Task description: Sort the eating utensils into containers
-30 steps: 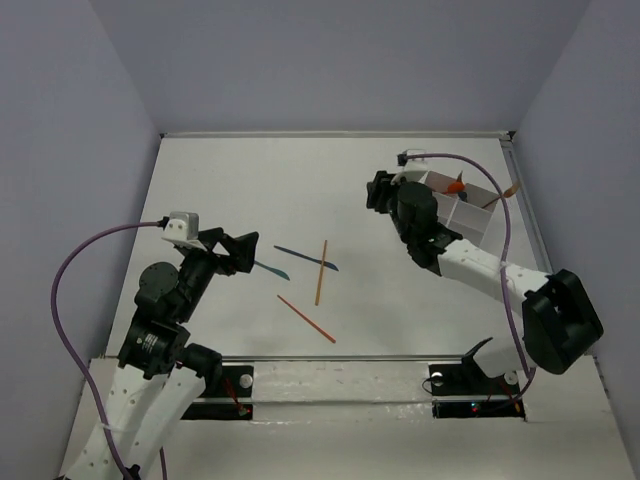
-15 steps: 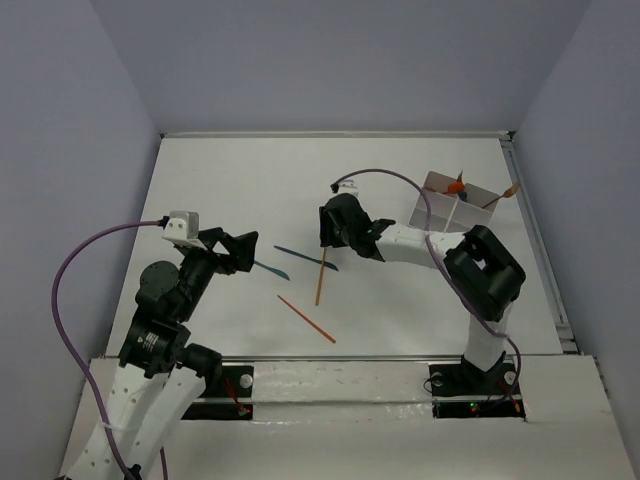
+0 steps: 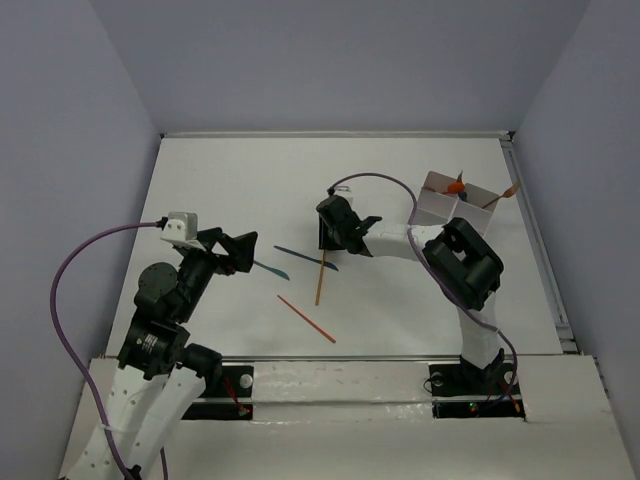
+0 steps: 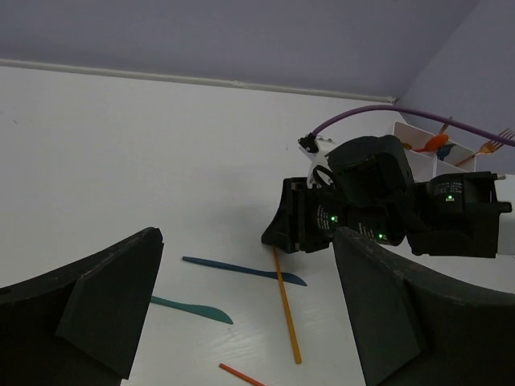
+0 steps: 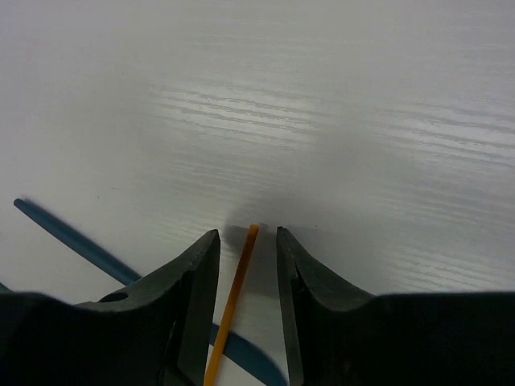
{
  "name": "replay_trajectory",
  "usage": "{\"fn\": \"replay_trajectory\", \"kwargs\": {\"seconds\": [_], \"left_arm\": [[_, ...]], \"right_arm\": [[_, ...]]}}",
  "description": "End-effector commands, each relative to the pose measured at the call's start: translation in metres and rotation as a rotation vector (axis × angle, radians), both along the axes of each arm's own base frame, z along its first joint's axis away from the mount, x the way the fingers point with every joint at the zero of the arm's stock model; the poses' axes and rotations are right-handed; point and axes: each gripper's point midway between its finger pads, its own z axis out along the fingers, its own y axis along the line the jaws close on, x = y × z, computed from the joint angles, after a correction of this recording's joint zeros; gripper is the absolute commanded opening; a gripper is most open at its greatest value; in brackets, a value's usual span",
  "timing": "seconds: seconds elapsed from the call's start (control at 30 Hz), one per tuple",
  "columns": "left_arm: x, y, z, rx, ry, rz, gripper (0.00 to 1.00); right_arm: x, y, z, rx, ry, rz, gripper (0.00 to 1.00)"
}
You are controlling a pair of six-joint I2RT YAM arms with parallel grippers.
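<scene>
**Top external and wrist views: your grippers, utensils, box, margins**

1. Right gripper (image 3: 323, 240): centre of the top view, low over the table (image 3: 220, 180). In the right wrist view its jaws stand partly apart on either side of the upper tip of the orange stick (image 5: 233, 297). A sliver of gap shows on each side, and nothing is pinched.
2. Orange stick: nearly vertical at centre frame. It crosses the dark blue stick (image 3: 300, 256) just below your right fingers.
3. Left gripper (image 3: 246, 250): left of centre, jaws spread wide, holding nothing. The teal utensil (image 3: 272, 269) shows just beside its lower finger.
4. Second orange stick (image 3: 306, 319): lower centre, diagonal, apart from the other utensils.
5. White box (image 3: 432, 203): upper right, partly behind your right arm, near the right-hand rail (image 3: 533, 240). An orange spoon (image 3: 455, 185) stands in a far compartment. You cannot tell what the hidden compartments hold.
6. Margins: bare table runs from both grippers up to the far edge and across the upper left of the frame. Walls close the left, far and right sides. The sticks lie in the gap between your two grippers.
</scene>
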Motion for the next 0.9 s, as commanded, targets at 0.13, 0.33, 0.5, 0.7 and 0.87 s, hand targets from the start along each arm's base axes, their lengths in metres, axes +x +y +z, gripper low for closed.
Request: {"fn": "replay_trajectory", "kwargs": {"seconds": [0.13,0.33,0.5,0.7,0.87], "left_arm": [[-0.005,0.000,0.034,-0.036,-0.101,-0.011,0.99],[-0.006,0.001,0.035,-0.037,-0.104,-0.011,0.99],[-0.007,0.001,0.036,-0.038,-0.107,-0.011,0.99],[-0.007,0.001,0.036,-0.038,-0.107,-0.011,0.99],[-0.007,0.001,0.037,-0.039,-0.111,-0.011,0.99]], "right_arm": [[0.000,0.014,-0.002,0.016,0.029,-0.001,0.34],[-0.003,0.014,-0.006,-0.012,0.038,0.000,0.28],[-0.006,0.014,-0.008,-0.032,0.041,0.003,0.24],[-0.005,0.013,-0.007,-0.043,0.037,0.001,0.13],[0.004,0.016,0.023,0.004,-0.029,-0.021,0.07]]}}
